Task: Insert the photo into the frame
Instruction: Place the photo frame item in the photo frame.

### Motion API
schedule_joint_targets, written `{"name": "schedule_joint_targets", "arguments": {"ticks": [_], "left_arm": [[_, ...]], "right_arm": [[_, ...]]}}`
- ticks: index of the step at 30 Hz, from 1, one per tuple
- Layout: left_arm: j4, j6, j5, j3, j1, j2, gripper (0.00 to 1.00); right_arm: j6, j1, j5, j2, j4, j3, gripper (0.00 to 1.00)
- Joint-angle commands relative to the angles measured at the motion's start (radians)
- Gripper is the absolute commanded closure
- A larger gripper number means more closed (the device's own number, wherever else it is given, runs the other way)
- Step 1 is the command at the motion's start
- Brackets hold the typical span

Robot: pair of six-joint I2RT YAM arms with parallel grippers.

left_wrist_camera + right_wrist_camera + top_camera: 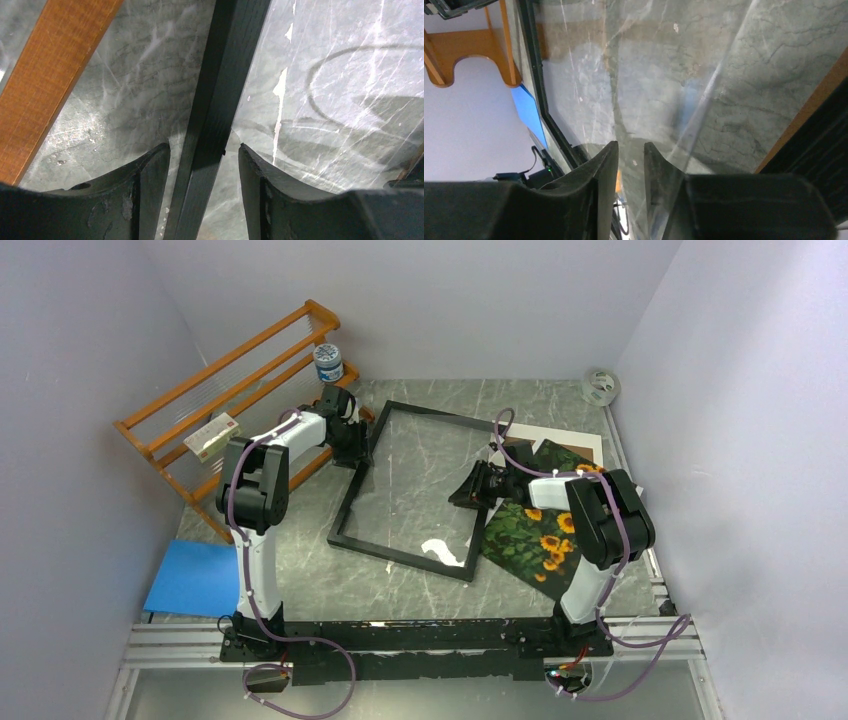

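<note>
Photo lies face up at 3 o'clock of the frame, partly under the right arm. The frame lies flat, long axis 1 to 7 o'clock. The rack sits just beside its 10 o'clock corner, with bare surface at 6. Left gripper has its jaws apart astride the left rail. Right gripper has its jaws slightly apart by the right rail.

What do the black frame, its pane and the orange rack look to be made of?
The frame: probably black-painted wood, matte, with faint grain lines. Its pane: clear glass or acrylic, glossy; glare sits on it and the table shows through. The rack: varnished orange wood, with grain visible in the left wrist view.
</note>
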Motion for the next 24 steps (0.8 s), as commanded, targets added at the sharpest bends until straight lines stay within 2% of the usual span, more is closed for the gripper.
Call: {"name": "schedule_joint_targets", "arguments": {"ticks": [1, 6, 8, 10, 14, 19, 21, 24], "left_arm": [[-0.024, 0.018, -0.031, 0.020, -0.003, 0.022, 0.40], [-0.036, 0.022, -0.055, 0.026, -0.002, 0.003, 0.39], [-0.042, 0.023, -0.064, 0.027, -0.002, -0.006, 0.38], [-0.046, 0.022, -0.072, 0.024, -0.001, -0.017, 0.37], [-0.055, 0.025, -0.088, 0.018, -0.001, -0.042, 0.36], [-0.054, 0.023, -0.085, -0.001, 0.000, -0.091, 0.33], [-0.053, 0.021, -0.083, -0.008, 0.000, -0.107, 0.32], [-0.051, 0.016, -0.083, -0.021, 0.000, -0.127, 0.32]], "right_arm": [[-0.026, 0.002, 0.021, -0.039, -0.028, 0.041, 0.64], [-0.038, 0.001, 0.048, -0.086, -0.099, 0.054, 0.45], [-0.045, 0.002, 0.061, -0.108, -0.135, 0.058, 0.33], [-0.053, 0.002, 0.082, -0.133, -0.173, 0.063, 0.27], [-0.070, -0.001, 0.173, -0.208, -0.299, 0.076, 0.25], [-0.076, -0.006, 0.373, -0.312, -0.447, 0.111, 0.26], [-0.088, -0.007, 0.439, -0.324, -0.463, 0.135, 0.27], [-0.104, -0.007, 0.456, -0.300, -0.440, 0.185, 0.32]]}}
